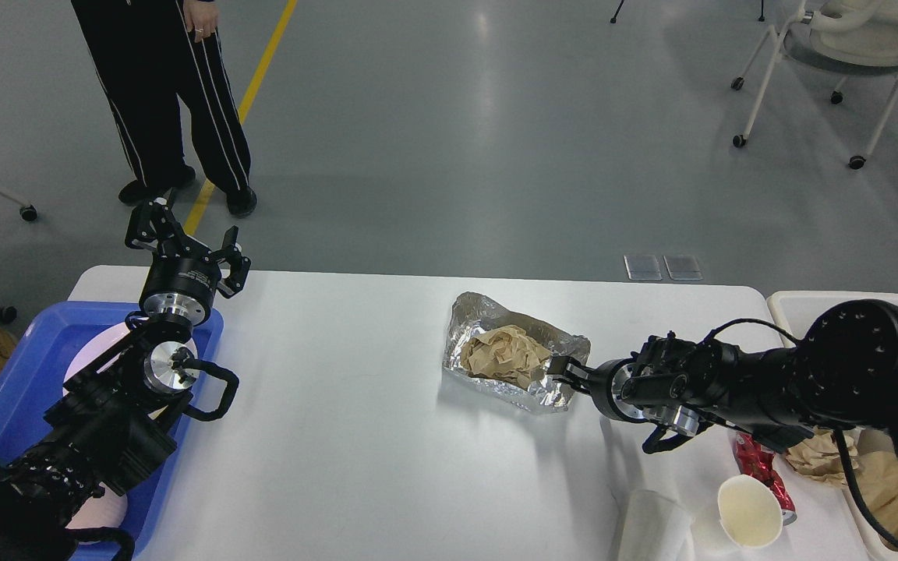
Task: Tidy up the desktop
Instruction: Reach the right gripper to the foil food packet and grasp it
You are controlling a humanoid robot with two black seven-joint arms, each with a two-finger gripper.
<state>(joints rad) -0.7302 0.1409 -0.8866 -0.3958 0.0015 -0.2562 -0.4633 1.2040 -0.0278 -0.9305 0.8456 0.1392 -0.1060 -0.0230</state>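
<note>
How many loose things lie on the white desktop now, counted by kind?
Foil tray holding crumpled brown paper: 1
Crushed red can: 1
Paper cup: 1
Clear plastic cup: 1
Crumpled brown paper at the right edge: 1
Total: 5

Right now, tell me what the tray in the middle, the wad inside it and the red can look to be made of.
Tray: thin aluminium foil by the look, shiny and wrinkled, walls dented.
Wad: brown paper, matte and crumpled into folds, perhaps a napkin.
Can: probably thin metal, glossy red print, crushed out of shape.
</note>
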